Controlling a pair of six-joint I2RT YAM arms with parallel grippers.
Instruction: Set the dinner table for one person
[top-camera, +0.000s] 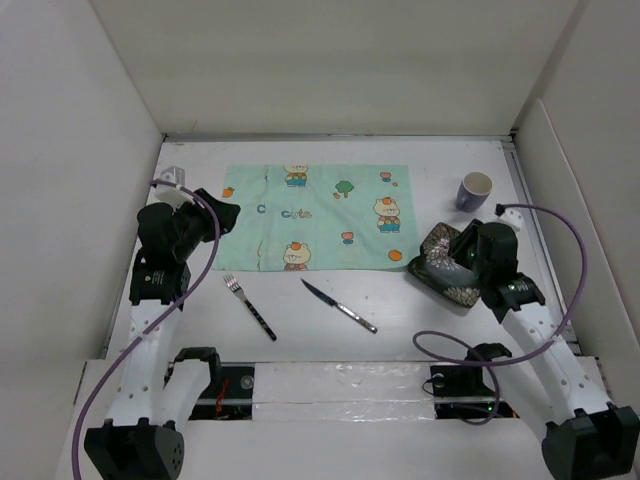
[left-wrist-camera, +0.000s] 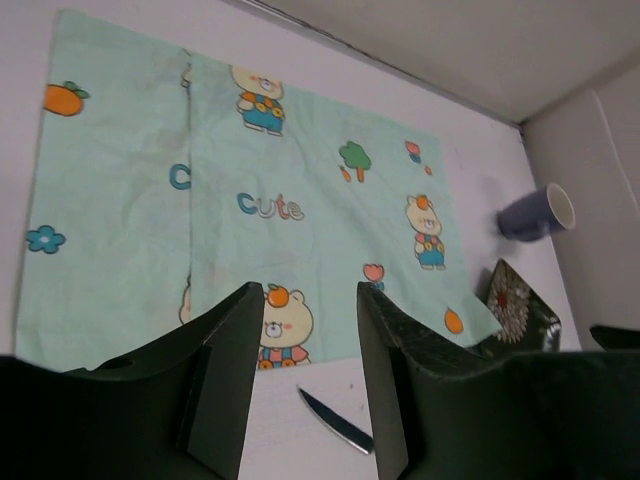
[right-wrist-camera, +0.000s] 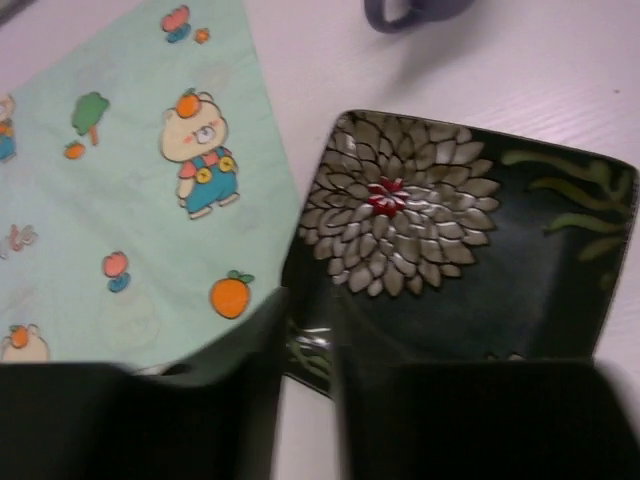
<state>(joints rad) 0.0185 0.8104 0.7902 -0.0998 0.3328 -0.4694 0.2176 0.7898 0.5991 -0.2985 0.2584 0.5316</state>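
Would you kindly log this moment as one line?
left gripper open | right gripper nearly shut above plate | placemat spread | fork, knife, cup on table

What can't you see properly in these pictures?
Left wrist view: the knife shows only its blade; a finger of the left gripper hides the rest.
Right wrist view: the cup is cut off by the top edge.
Top view: the right gripper covers part of the plate.
Top view: the fork is too small to count its prongs.

Overhead view down onto the dinner table (top-camera: 440, 165), close wrist views, sharing placemat (top-camera: 315, 215)
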